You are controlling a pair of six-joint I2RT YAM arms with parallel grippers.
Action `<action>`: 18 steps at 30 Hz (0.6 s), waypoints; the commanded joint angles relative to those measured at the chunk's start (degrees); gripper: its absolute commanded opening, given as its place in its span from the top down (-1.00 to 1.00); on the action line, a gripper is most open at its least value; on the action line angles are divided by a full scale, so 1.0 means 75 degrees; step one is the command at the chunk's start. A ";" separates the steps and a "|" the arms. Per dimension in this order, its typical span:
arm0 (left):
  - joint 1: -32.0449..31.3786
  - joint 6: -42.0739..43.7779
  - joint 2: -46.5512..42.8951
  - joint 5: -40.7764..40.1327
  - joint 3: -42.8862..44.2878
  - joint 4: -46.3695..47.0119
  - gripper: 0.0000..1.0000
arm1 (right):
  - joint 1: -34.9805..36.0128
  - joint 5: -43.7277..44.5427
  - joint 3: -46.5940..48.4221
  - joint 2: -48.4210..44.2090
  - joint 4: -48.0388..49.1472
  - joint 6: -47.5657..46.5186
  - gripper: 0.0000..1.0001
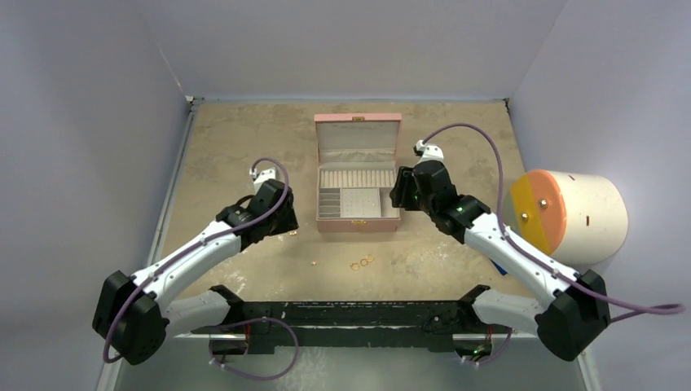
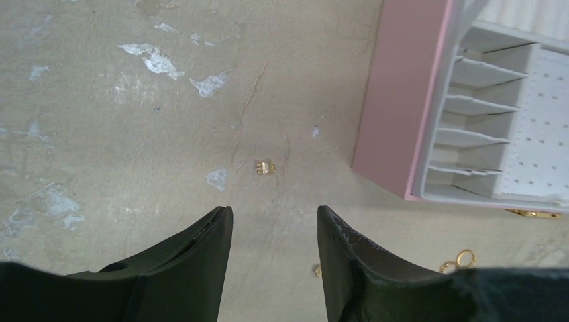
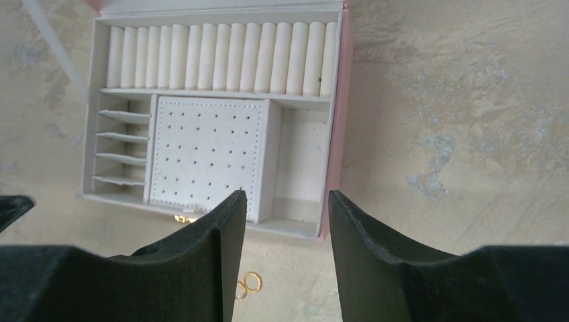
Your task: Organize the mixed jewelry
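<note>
The mixed jewelry lies on the table in front of the pink box. A small gold piece sits just ahead of my left gripper, which is open with nothing between its fingers. Another tiny gold bit lies by the right finger. Three gold rings lie nearer the arms, also seen as gold rings beside the left finger of my right gripper. That gripper is open and empty over the box's front right corner. A gold clasp is fixed to the box's front wall.
The open box holds a row of ring rolls, a perforated pad and small slots. Its lid stands up behind. A white cylinder with an orange and yellow end lies at the right. Grey walls surround the table.
</note>
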 commanded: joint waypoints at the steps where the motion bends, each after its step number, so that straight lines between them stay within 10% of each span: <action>1: 0.0018 -0.0207 0.0681 -0.0249 -0.0052 0.0550 0.09 | 0.0033 -0.0276 0.0105 -0.0766 -0.0584 -0.0217 -0.03; 18: 0.0018 0.0060 0.2342 -0.0397 0.0039 0.0866 0.32 | 0.0032 -0.0364 -0.0070 -0.1477 -0.0681 -0.0281 -0.04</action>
